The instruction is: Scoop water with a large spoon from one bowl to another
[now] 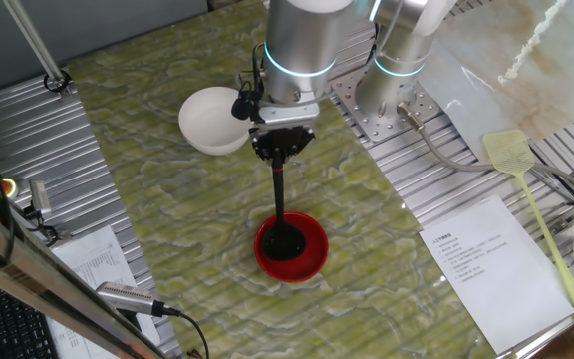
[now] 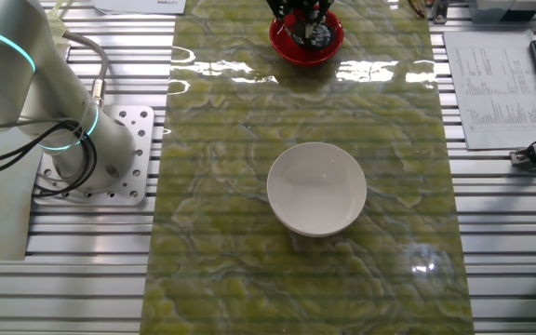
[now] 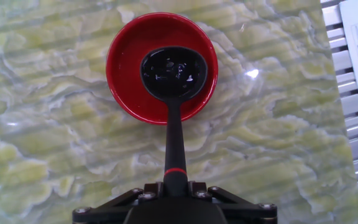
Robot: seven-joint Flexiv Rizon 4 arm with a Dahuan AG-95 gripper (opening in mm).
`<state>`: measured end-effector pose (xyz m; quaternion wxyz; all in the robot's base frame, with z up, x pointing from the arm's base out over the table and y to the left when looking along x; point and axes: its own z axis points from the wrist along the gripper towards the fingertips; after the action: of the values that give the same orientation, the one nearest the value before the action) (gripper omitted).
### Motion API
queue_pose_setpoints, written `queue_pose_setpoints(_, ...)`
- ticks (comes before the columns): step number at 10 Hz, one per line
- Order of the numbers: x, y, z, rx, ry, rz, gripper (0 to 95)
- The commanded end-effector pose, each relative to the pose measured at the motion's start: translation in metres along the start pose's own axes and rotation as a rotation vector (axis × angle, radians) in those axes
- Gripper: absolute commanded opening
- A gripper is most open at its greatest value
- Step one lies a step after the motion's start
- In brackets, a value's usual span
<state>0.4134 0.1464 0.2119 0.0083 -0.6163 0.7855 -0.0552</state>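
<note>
My gripper is shut on the handle of the black ladle and holds it nearly upright. The ladle's round scoop is over the red bowl, inside its rim. Water shows as glints in the scoop. The red bowl sits on the green marble mat, near its front in one fixed view and at the far edge in the other fixed view. The white bowl stands apart, beside my arm; it is at the mat's centre in the other fixed view. My gripper sits at the bottom of the hand view.
The robot base is bolted beside the mat. A yellow fly swatter and a printed sheet lie on the metal table at the right. Papers and a handheld tool lie at the left.
</note>
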Motion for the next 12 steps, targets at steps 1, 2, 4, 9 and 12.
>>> queue_pose_setpoints(1, 0.0, 0.001, -0.001, -0.002, 0.003, 0.001, 0.0)
queue_pose_setpoints(2, 0.0, 0.0, -0.002, -0.002, 0.003, 0.0, 0.0)
queue_pose_setpoints(4, -0.001, 0.0, -0.005, -0.003, 0.014, -0.007, 0.0)
queue_pose_setpoints(9, -0.004, -0.001, -0.009, -0.018, 0.045, -0.022, 0.0)
queue_pose_setpoints(12, -0.006, -0.001, -0.013, -0.032, 0.061, -0.025, 0.0)
